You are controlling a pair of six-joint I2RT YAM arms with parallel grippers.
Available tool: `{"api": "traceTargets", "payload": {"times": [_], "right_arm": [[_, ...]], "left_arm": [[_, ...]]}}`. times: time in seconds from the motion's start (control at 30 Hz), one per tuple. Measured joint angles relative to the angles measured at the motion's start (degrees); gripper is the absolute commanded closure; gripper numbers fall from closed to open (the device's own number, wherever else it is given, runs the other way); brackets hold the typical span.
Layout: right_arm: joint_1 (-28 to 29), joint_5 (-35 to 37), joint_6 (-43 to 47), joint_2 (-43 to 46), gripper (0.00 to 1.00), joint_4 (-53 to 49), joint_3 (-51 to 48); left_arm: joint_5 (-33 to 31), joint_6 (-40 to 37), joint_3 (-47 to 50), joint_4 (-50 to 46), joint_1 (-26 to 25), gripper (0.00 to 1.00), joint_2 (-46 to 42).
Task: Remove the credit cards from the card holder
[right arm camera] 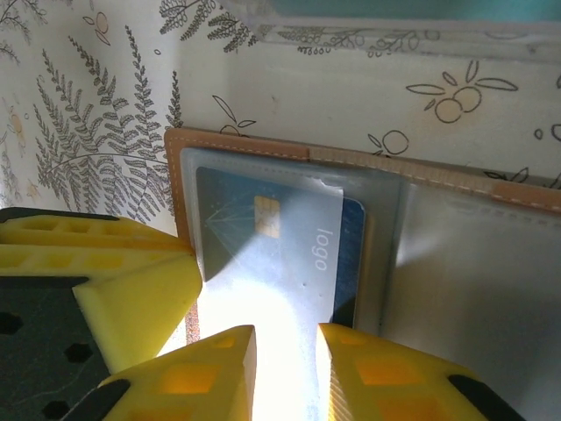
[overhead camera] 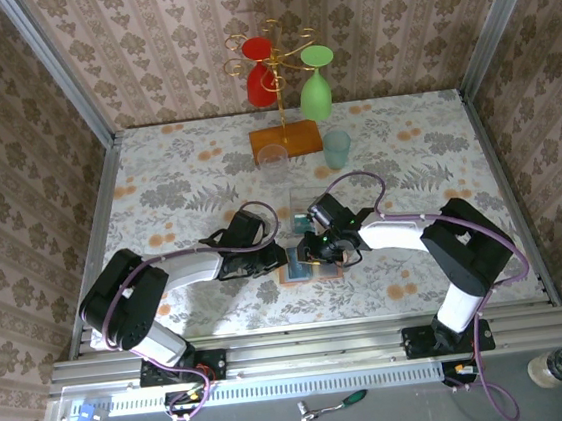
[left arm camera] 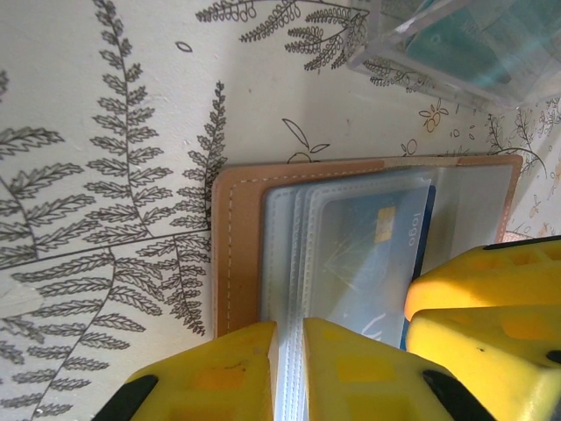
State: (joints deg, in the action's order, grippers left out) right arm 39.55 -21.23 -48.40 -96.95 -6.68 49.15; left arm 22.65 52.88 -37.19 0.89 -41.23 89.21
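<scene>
Worktop: the fern-patterned worktop [overhead camera: 177, 181] carried everything.
Clear box: in the top view the clear box [left arm camera: 386, 54] sat just at 12 o'clock of the card holder, with teal cards [left arm camera: 465, 44] lying flat inside.
Card holder: the card holder [left arm camera: 238, 263] lay open and flat just 6 o'clock of centre, between both grippers. Its long axis ran 9 to 3 in the wrist views.
Left gripper: the left gripper [left arm camera: 289, 368] was clenched on the edge of the holder's clear sleeves [left arm camera: 289, 263].
Right gripper: the right gripper [right arm camera: 285, 351] straddled a sleeve's 6 o'clock edge in glare, and I cannot tell its grip.
Blue credit card: the blue credit card [right arm camera: 349, 254] was in a sleeve, its long axis 12 to 6 and its chip toward 12.
</scene>
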Motion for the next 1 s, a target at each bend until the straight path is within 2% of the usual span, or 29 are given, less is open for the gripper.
{"api": "traceTargets", "payload": {"times": [0.23,0.73,1.0], "right_arm": [[0.0,0.4,0.3,0.0,0.67,-1.0,0.3],[0.1,2.2,1.4,1.1,0.66,-4.2,0.8],[0.1,2.9,1.7,3.2,0.66,-5.8,0.8]], "left_arm": [[0.0,0.0,0.0,0.0,0.0,0.84,0.0],[0.0,0.0,-0.1,-0.3,0.0,0.85,-0.1],[-0.4,-0.7,-1.9,-4.2,0.0,0.81,-1.3]]}}
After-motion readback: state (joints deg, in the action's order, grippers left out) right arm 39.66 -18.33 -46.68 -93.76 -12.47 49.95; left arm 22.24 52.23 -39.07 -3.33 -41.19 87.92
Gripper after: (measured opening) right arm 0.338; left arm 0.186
